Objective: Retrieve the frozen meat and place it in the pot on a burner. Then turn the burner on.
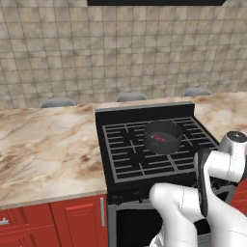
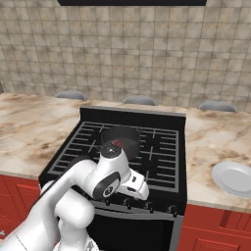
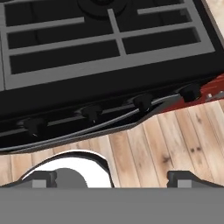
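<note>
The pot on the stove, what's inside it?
Inside the pot lies a small red piece, the frozen meat, on the bottom. The pot's near wall hides part of the bottom, so whether anything else is in there can't be told.

1. a black gas range (image 1: 113,118) stood set into a marbled beige counter (image 1: 48,149), above red cabinets (image 1: 72,219).
2. the pot (image 1: 163,136) sat on a burner (image 1: 144,152) grate toward the range's back.
3. a white plate (image 2: 234,178) lay on the counter right of the range.
4. wooden floor (image 3: 175,144) ran below the range's front.
</note>
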Controlling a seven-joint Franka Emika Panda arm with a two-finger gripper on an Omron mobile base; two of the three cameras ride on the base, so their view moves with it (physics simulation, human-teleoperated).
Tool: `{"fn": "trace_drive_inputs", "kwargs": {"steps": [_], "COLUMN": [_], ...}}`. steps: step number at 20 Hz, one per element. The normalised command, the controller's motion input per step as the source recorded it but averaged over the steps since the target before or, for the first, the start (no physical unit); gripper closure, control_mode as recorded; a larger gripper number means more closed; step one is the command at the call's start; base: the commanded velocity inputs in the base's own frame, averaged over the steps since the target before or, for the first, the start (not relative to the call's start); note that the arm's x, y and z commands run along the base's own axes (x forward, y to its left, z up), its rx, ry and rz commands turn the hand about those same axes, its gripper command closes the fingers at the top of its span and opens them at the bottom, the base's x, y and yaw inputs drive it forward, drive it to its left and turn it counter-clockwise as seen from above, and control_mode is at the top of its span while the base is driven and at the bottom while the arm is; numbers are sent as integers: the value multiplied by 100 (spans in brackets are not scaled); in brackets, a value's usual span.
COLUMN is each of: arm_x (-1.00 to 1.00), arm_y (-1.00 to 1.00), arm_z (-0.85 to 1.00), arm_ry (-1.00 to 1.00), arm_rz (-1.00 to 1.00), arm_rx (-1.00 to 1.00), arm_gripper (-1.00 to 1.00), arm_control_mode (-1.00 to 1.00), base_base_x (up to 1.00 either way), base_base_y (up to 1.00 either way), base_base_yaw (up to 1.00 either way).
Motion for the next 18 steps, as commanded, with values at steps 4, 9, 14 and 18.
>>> {"fn": "trace_drive_inputs", "kwargs": {"steps": [4,9,14,18], "arm_x": [-5,0,0,0], "arm_y": [8,0,0,0], "arm_z": [0,0,0,0], "arm_ry": [0,0,0,0], "arm_rz": [0,0,0,0], "arm_rx": [0,0,0,0], "arm_gripper": [-100,-100,-100,-100], "arm_control_mode": [100,100,100,100], "base_base_x": [-21,-29,-26,-24], "base_base_y": [26,39,35,41], "base_base_yaw": [0,-1,-2,0]}}
